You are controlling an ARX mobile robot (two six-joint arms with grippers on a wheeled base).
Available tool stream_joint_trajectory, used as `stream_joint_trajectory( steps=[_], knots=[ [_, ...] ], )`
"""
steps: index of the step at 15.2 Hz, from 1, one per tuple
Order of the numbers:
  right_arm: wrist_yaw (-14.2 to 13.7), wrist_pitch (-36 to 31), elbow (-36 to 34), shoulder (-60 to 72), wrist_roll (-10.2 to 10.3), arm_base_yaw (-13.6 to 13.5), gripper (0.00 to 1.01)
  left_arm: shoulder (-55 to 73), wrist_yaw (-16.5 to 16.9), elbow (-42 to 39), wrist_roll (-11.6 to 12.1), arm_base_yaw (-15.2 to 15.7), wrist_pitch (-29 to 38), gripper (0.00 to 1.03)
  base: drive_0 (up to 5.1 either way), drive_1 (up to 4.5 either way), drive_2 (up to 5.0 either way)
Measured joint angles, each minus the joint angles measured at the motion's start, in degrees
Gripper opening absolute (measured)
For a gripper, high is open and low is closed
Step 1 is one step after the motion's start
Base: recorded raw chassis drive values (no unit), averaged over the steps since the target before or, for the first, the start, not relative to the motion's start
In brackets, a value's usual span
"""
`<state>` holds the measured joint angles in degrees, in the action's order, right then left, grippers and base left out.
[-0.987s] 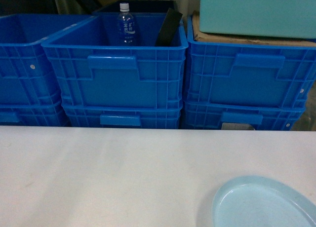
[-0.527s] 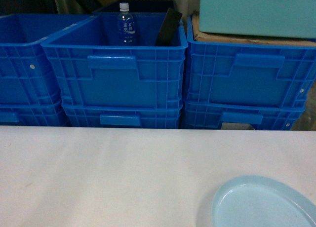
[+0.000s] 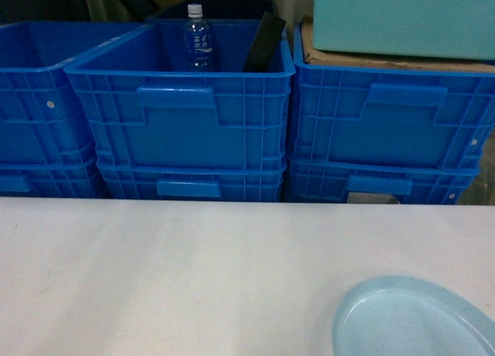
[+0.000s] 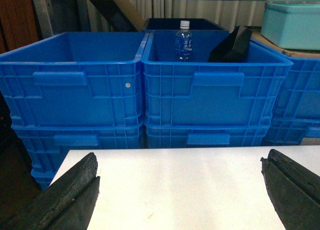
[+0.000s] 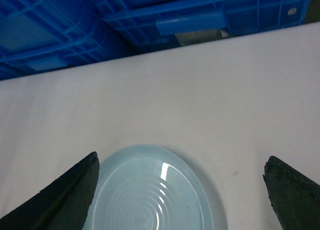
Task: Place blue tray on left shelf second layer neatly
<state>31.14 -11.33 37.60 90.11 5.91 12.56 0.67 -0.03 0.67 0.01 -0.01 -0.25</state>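
Blue tray [image 5: 150,190] flat on the white table [image 5: 200,100], cut off by the frame's lower edge.

We see it between our right gripper's [image 5: 180,190] wide-spread jaws, nearer the left one; our left gripper [image 4: 182,195] also gapes, with only bare tabletop between.

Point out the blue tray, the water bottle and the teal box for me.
blue tray [image 5: 150,190]: right wrist view, centre of its ringed floor.
water bottle [image 3: 198,42]: head view, on its label, inside the middle crate.
teal box [image 3: 402,23]: head view, front wall, atop cardboard on the right crate.
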Motion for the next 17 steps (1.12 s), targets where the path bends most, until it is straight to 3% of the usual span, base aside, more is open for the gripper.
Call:
stream_joint_trajectory(
  steps=[2,4,7,9,11,15,17],
  knots=[
    [0.63,2.32,0.35,1.68,-3.21,0.26,0.98,0.0,0.02,0.0,0.02,0.0,0.0,0.98,0.0,0.0,0.0],
    [1.14,2.69,0.04,2.75,-5.14,0.68,0.98,0.0,0.02,0.0,0.0,0.0,0.0,0.98,0.0,0.0,0.0],
    [1.46,2.95,-3.93,4.48,-6.95,0.98,0.98,0.0,0.02,0.0,0.02,0.0,0.0,0.98,0.0,0.0,0.0],
    [-0.13,0.61,-5.81,5.66,-8.48,0.87,0.98,0.0,0.0,0.0,0.0,0.0,0.0,0.98,0.0,0.0,0.0],
    [-0.57,-1.97,-7.43,8.52,-8.72,0.5,0.98,0.0,0.02,0.0,0.02,0.0,0.0,0.98,0.0,0.0,0.0],
    [-2.43,-9.05,-9.05,15.37,-5.88,-1.4,0.98,0.0,0.0,0.0,0.02,0.0,0.0,0.98,0.0,0.0,0.0],
    [-3.32,-10.75,-9.49,16.06,-5.4,-1.81,0.98,0.0,0.02,0.0,0.0,0.0,0.0,0.98,0.0,0.0,0.0]
  ],
)
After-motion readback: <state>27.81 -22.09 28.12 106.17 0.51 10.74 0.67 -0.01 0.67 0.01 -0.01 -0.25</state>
